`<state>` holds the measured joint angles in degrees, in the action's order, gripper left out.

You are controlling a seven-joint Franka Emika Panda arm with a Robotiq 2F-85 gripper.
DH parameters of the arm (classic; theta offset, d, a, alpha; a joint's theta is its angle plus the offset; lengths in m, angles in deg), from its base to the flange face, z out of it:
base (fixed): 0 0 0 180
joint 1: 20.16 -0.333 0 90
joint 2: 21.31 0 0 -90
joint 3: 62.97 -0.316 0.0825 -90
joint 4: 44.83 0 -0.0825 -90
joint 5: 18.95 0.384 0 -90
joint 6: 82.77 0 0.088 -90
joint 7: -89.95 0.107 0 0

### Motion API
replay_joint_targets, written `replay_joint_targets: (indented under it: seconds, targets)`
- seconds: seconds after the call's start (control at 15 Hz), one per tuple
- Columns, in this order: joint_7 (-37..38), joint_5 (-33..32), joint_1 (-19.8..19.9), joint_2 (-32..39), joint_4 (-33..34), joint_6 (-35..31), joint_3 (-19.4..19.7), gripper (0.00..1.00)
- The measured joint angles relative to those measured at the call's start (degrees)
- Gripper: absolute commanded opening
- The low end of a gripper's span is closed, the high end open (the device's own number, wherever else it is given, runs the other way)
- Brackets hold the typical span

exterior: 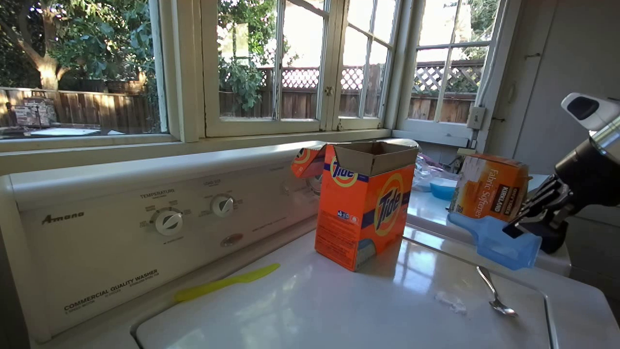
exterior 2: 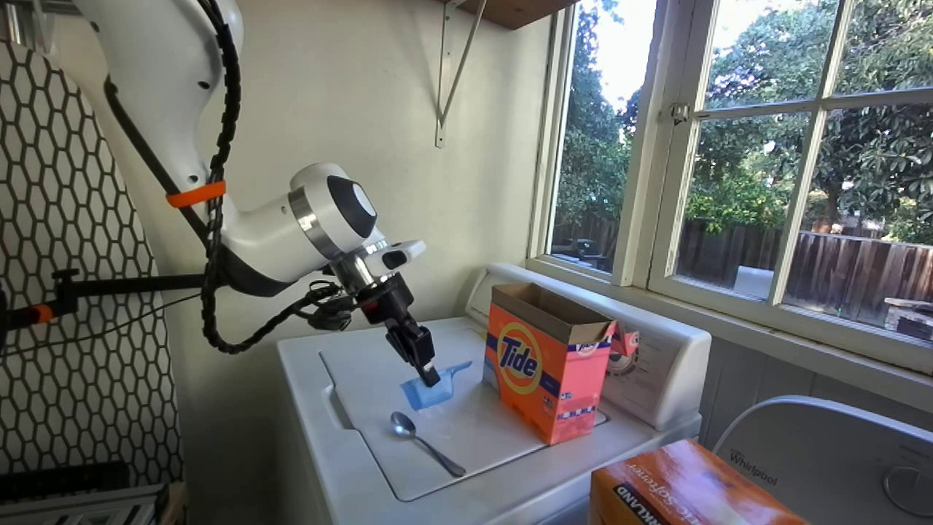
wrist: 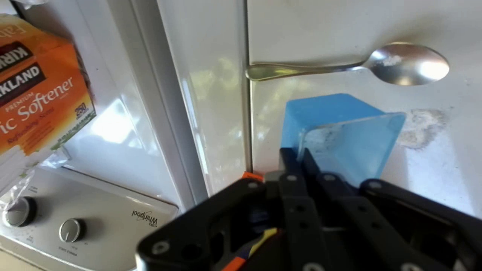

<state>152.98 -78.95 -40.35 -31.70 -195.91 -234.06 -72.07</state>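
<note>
Robot's pincer (wrist: 298, 156) clamps blue scoop (exterior: 508, 247) above washer lid (exterior: 271, 315)

Here by the windows (exterior: 310, 63), a white robot arm (exterior 2: 270, 240) holds up the blue scoop, its black pincer closed on the scoop's wall. The scoop hangs over the washer lid, its handle directed toward an orange Tide box (exterior: 387, 208) that stands upright, top gaping. Near the scoop, a metal spoon (wrist: 391, 64) lies on the lid, its handle end at the lid's edge, close to a smear of white powder (wrist: 423, 130). A yellow-green utensil (exterior: 227, 283) rests along the foot of the control panel (exterior: 121, 237). On a neighboring Whirlpool machine (wrist: 94, 226) sits an orange Kirkland fabric softener box (wrist: 41, 94), clear plastic (exterior: 428, 167) bunched next to it.
</note>
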Motion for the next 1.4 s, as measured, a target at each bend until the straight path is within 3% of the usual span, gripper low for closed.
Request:
replay_joint_targets:
  seconds: [0.6,1.4]
  targets:
    - [0.47,-1.62,0.90,-0.20,1.46,10.54,-8.65,0.01]
    - [8.11,-7.63,0.91,1.71,1.93,15.60,-12.02,0.01]
